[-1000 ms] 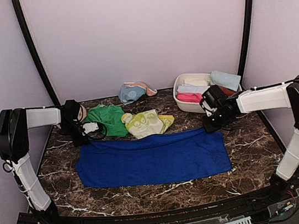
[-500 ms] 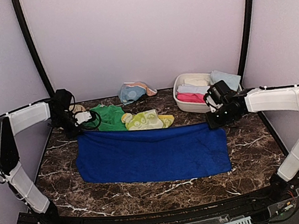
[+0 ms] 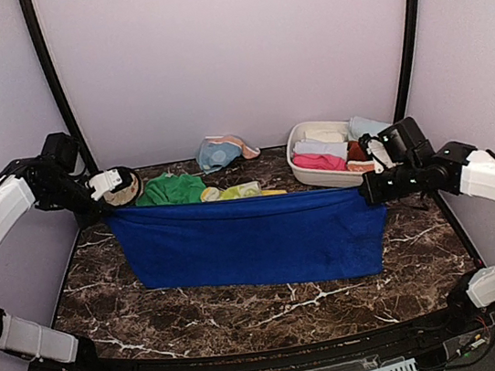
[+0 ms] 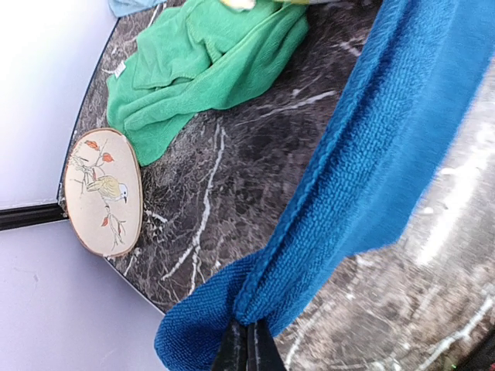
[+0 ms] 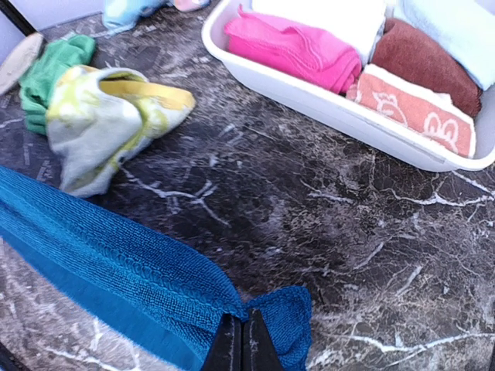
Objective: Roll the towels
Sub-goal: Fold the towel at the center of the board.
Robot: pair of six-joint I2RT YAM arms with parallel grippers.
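1. Your royal blue towel (image 3: 251, 245) hangs across the middle of the desk (image 3: 248, 319), spread wide. Its upper edge is raised and pulled taut, and its lower edge reaches the marble.
2. Your left pincer (image 4: 247, 349) is clenched on the towel's left upper corner, with the cloth bunched between the tips.
3. Your right pincer (image 5: 241, 342) is clenched on the right upper corner in the same manner.
4. Just behind the raised edge, a green towel (image 4: 201, 62) lies crumpled at the left. A yellow-green patterned towel (image 5: 108, 116) lies loose beside it, toward the centre.
5. A tan round disc (image 4: 103, 192) with a bird motif sits at the left rear, just beside the green towel.
6. A white basin (image 5: 325, 104) stands at the right rear. It holds rolled towels packed side by side: pink roll (image 5: 294, 46), rust roll (image 5: 421, 62) and white roll (image 5: 325, 11).
7. A light blue towel (image 3: 215, 153) lies crumpled against the back wall.
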